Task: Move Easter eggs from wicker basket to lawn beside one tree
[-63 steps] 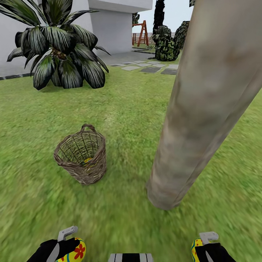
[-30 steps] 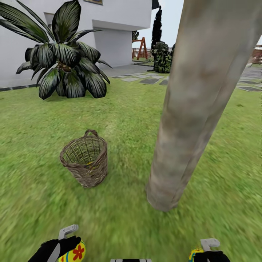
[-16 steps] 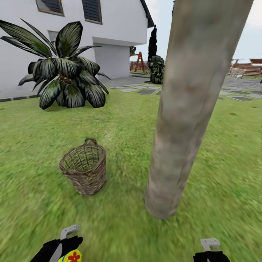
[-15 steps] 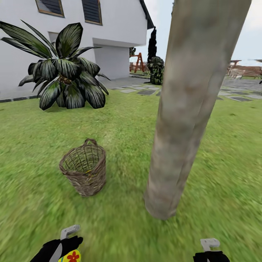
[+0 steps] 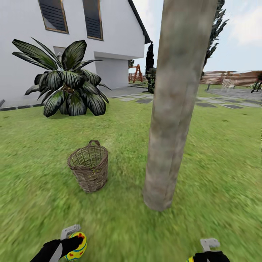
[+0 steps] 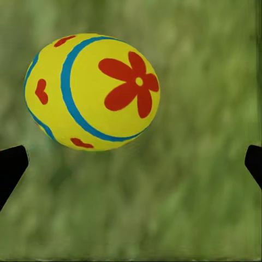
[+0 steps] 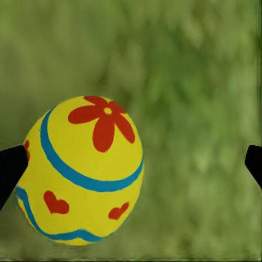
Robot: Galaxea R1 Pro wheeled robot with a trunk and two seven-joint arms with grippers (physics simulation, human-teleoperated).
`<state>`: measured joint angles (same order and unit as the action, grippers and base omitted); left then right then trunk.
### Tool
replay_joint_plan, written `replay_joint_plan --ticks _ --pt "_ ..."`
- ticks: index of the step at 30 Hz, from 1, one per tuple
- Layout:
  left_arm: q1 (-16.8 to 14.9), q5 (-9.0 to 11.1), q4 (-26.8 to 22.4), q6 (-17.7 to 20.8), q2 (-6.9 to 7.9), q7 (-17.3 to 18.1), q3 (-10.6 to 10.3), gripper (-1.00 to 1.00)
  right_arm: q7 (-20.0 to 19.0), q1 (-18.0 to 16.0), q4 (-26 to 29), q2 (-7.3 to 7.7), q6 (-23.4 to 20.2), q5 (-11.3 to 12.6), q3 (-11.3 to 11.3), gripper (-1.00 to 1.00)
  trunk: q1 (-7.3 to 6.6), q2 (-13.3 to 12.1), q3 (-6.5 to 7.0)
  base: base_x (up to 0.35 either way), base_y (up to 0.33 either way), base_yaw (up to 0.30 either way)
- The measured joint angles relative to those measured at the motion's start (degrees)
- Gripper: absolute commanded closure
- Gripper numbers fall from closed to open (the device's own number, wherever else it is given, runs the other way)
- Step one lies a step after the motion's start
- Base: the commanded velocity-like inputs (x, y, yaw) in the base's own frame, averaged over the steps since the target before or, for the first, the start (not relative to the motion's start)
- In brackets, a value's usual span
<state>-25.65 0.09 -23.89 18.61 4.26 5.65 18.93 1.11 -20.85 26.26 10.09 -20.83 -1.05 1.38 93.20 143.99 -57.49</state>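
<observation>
Left gripper [image 5: 69, 243]: seen at the lower edge of the head view, with a yellow egg [image 5: 77, 247] at its fingers [image 5: 68, 231]; in the left wrist view the egg [image 6: 91, 91] lies between widely spaced dark fingertips [image 6: 11, 166], and contact cannot be judged.
Right gripper [image 5: 208, 251]: at the lower edge, right of centre; a sliver of a second egg [image 5: 190, 259] is seen beside it. In the right wrist view this egg [image 7: 82, 169] is touched by one fingertip [image 7: 11, 166], the other standing clear; a grip cannot be confirmed.
Eggs counted: two, each yellow with a red flower, blue bands and red hearts.
Basket [image 5: 89, 171]: one, upright on the lawn [image 5: 225, 153], left of the trunk [image 5: 174, 109] and near it; its contents cannot be made out.
Trees: one thick trunk, rooted just ahead of the grippers.
Open room: bare grass lies between the grippers and the trunk, and widely to the right.
Edges: a palm plant [image 5: 65, 87] and a white house [image 5: 29, 43] bound the lawn at the left, paving slabs [image 5: 218, 105] and a fence [image 5: 225, 78] at the far right.
</observation>
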Motion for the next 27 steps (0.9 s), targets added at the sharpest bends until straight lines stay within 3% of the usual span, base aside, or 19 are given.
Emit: replay_joint_plan --ticks 14,27 --pt "0.01 0.00 -0.01 -0.01 0.00 0.00 0.00 -1.00 0.00 0.00 -0.59 -0.07 0.00 0.00 -0.02 -1.00 -0.37 -0.19 4.22 -0.315 0.000 -0.023" --pt "0.01 0.02 -0.01 0.06 0.00 0.12 0.00 -1.00 0.00 -0.01 -0.62 -0.01 0.01 0.00 -0.03 -1.00 -0.73 -0.36 7.12 -0.046 0.000 0.000"
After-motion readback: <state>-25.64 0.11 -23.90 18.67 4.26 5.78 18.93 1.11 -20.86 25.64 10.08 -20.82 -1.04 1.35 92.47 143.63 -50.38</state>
